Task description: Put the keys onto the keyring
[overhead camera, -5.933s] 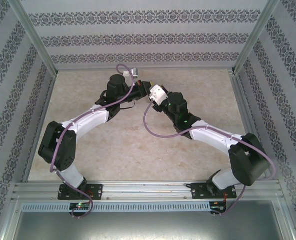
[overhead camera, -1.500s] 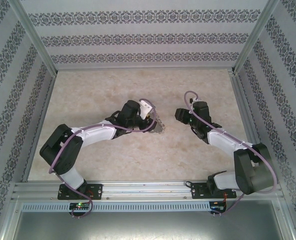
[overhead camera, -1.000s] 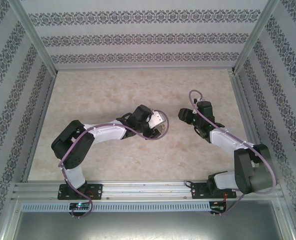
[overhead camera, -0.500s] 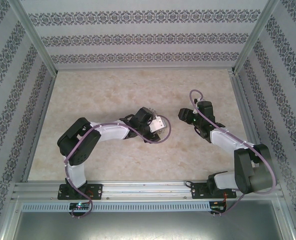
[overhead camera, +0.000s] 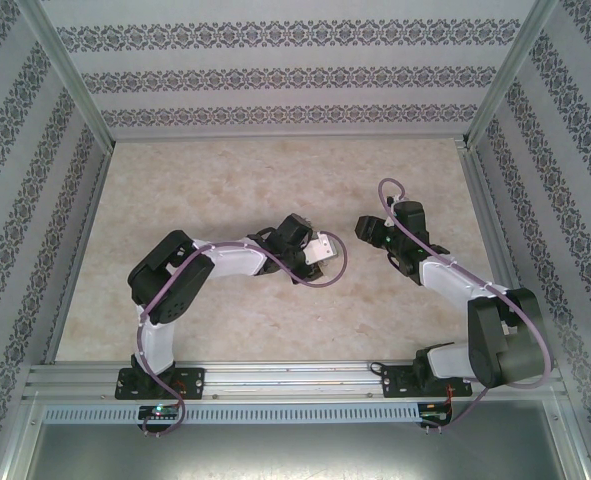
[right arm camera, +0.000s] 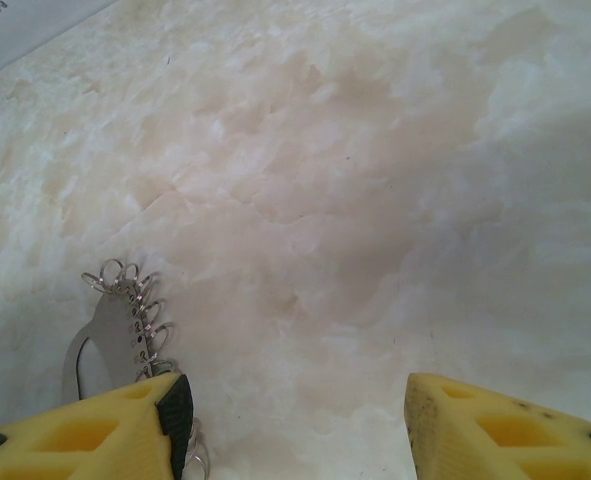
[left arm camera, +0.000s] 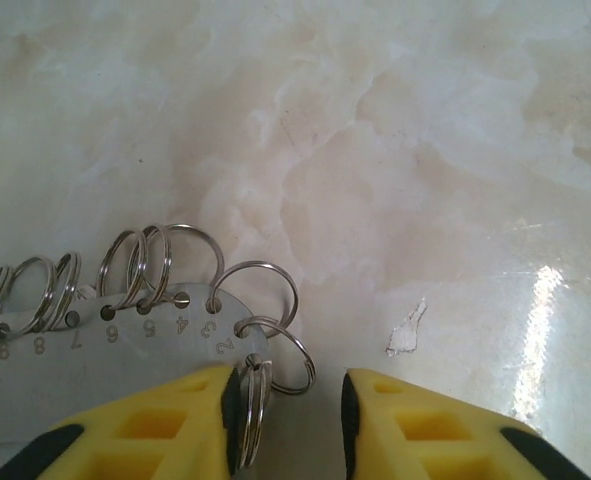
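- Now, chg: L arm has swung its wrist in over the keyring (left arm camera: 125, 355), elbow folded toward mid-frame in top view. R arm has backed off to centre-right and sat still since.
- L fingers (left arm camera: 145, 430): gap has narrowed in the last moment but isn't clenched, bare counter (left arm camera: 425, 150) shows betw. the pads. One split ring (left arm camera: 252, 405) stands edge-on against the inner face of the lower-left pad; the other pad is clear of it. Nothing grasped yet.
- R fingers (right arm camera: 495, 420): spread wide, nothing betw. them. Keyring lies just beside the lower-left one.
- Meaning (judgement): looks like a pinch starting on the end ring, prob. to steady it for threading. Rings in view are all bare, so task is still early.
- Keyring, looks: flat grey metal plate w/ rounded end, a row of small holes stamped w/ digits along its edge, a silver split ring thru each hole.
- Keyring, posn: seems to lie flat on the pale marbled counter, lower left of L wrist frame, lower left of R wrist frame too.
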Motion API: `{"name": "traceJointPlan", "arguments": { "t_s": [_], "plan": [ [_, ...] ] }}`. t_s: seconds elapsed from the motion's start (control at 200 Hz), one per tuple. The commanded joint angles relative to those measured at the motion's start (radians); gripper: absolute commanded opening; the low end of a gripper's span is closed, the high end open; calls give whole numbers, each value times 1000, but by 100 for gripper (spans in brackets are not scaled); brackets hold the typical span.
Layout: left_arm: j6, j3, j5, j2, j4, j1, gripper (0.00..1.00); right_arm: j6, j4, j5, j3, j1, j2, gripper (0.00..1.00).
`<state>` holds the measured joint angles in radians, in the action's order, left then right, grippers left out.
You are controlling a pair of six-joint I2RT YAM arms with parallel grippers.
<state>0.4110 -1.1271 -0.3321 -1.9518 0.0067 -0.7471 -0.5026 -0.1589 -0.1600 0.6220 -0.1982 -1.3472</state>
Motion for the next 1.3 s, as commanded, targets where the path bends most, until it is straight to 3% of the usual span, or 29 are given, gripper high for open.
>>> {"name": "traceJointPlan", "arguments": {
  "t_s": [0.0, 0.155, 0.28, 0.61, 0.969, 1.294],
  "plan": [
    [14, -26, -12, -18, -16, -11, 22, -7, 12, -18, 30, 9, 7, 59],
    [8, -31, -28, -17, -33, -11, 0, -8, 14, -24, 31, 9, 23, 59],
    [-36, -29, -53, 8, -35, -2, 0, -7, 13, -42, 39, 9, 30, 59],
    [-332, -44, -156, 165, 40, 72, 0, 3, -23, -114, 75, 8, 51, 59],
    [-684, -38, -277, 299, 242, 145, 0, 30, -147, -281, 57, 8, 99, 59],
    [-877, -35, -230, 349, 306, 168, 0, 13, -244, -377, -1, 8, 191, 55]
  ]
}}
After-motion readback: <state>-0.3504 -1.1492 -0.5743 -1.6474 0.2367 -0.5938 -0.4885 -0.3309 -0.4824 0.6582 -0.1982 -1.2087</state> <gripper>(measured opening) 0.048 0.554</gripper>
